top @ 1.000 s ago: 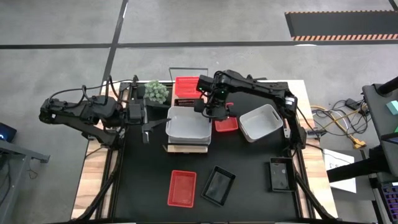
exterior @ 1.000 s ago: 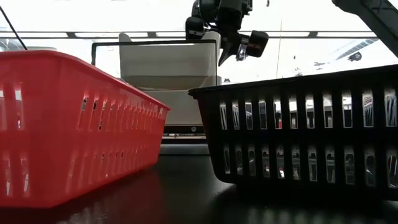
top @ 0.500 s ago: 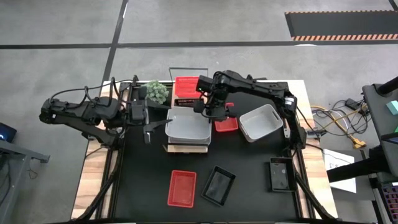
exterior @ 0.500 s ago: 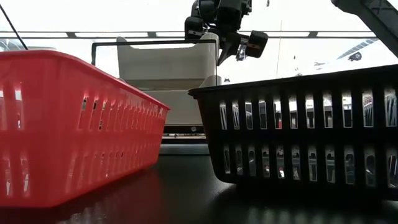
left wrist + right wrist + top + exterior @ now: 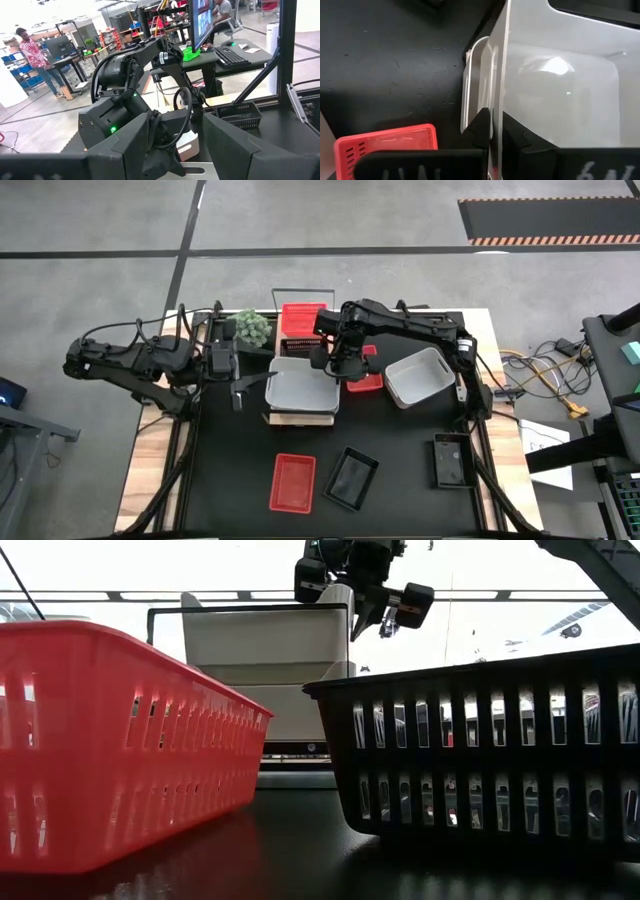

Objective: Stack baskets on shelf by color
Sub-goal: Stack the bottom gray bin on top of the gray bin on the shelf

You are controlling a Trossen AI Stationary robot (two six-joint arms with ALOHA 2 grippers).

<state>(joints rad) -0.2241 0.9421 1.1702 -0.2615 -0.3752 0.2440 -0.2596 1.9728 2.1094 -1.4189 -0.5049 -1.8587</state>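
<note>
On the light-wood shelf [image 5: 300, 418] at the table's middle, a white basket [image 5: 300, 385] sits over a second white basket [image 5: 300, 710]. My right gripper [image 5: 335, 362] is shut on the upper one's wall. My left gripper [image 5: 237, 388] waits open, left of the shelf, holding nothing; its fingers also show in the left wrist view [image 5: 187, 150]. Behind the shelf lie a red basket [image 5: 300, 315] and a black one [image 5: 298, 341]. Another red basket [image 5: 364, 381] lies under my right arm. A third white basket [image 5: 418, 376] lies on the table's right. My right gripper pinches the upper white basket's right wall [image 5: 496, 102], near its far corner, one finger [image 5: 515, 134] inside and one [image 5: 482, 126] outside. The fingers slant down from the table's right. The basket stays level over the second white basket's rim [image 5: 470, 85].
Near the table's front edge stand a red basket [image 5: 293, 482] and two black ones [image 5: 351, 478], [image 5: 449, 460]. A green ball-shaped plant [image 5: 252, 328] sits far left of the shelf. A thin wire frame [image 5: 250, 608] rises behind the white baskets. People stand in the room beyond.
My right gripper has gone a little toward the table's front edge, still shut, and the upper white basket has shifted with it over the lower one, staying level.
</note>
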